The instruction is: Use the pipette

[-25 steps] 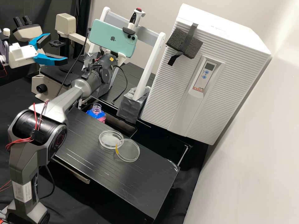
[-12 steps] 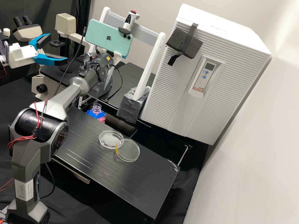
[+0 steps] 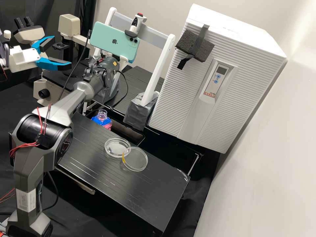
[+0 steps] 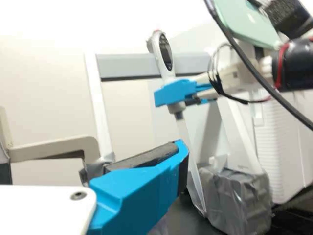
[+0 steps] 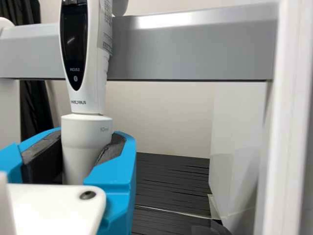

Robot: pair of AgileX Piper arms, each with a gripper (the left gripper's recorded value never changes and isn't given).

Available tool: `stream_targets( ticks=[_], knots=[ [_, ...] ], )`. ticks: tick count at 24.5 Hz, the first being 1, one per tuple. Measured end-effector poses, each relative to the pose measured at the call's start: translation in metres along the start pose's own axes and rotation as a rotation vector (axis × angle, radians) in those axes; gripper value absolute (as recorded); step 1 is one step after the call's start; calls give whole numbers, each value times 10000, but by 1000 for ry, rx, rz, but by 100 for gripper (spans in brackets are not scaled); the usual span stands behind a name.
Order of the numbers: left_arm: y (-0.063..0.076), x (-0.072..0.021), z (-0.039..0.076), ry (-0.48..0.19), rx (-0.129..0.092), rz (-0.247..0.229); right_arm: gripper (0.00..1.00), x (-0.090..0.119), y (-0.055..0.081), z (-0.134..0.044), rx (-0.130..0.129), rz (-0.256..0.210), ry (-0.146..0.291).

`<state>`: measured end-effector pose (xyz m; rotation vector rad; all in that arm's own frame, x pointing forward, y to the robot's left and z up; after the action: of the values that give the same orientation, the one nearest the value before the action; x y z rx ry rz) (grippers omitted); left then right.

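Note:
The white pipette with a dark display stands upright between the blue fingers of my right gripper, which is shut on its lower barrel, just in front of the grey crossbar of the white rack. In the high view the pipette's red-capped top pokes up behind a mint-green phone mounted on the right arm. From the left wrist view I see the pipette gripped farther off, a clear tip hanging below. My left gripper hangs open by the microscope, one finger showing.
Two clear petri dish halves lie on the black platform. A small bottle of pink liquid stands behind them. A large white ribbed appliance fills the right. A microscope is at the far left.
The right arm has shifted left with the pipette, carrying it and the phone a short way along the rack's crossbar. The left gripper has barely moved.

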<state>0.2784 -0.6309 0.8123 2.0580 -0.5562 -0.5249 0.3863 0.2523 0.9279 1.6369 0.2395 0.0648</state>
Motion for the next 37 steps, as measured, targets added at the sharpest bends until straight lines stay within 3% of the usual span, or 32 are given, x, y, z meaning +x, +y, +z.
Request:
stream_targets(
  ticks=[10,22,25,37],
  knots=[
    [48,20,-25,10,-2,14,0,4,-119,75,1,-32,-19],
    [48,20,-25,10,-2,14,0,11,-128,93,15,-31,-17],
    [48,20,-25,10,-2,14,0,57,-128,143,-1,-22,-2],
    [41,23,-22,9,-4,12,0,102,-124,161,0,-18,2]
  ],
)
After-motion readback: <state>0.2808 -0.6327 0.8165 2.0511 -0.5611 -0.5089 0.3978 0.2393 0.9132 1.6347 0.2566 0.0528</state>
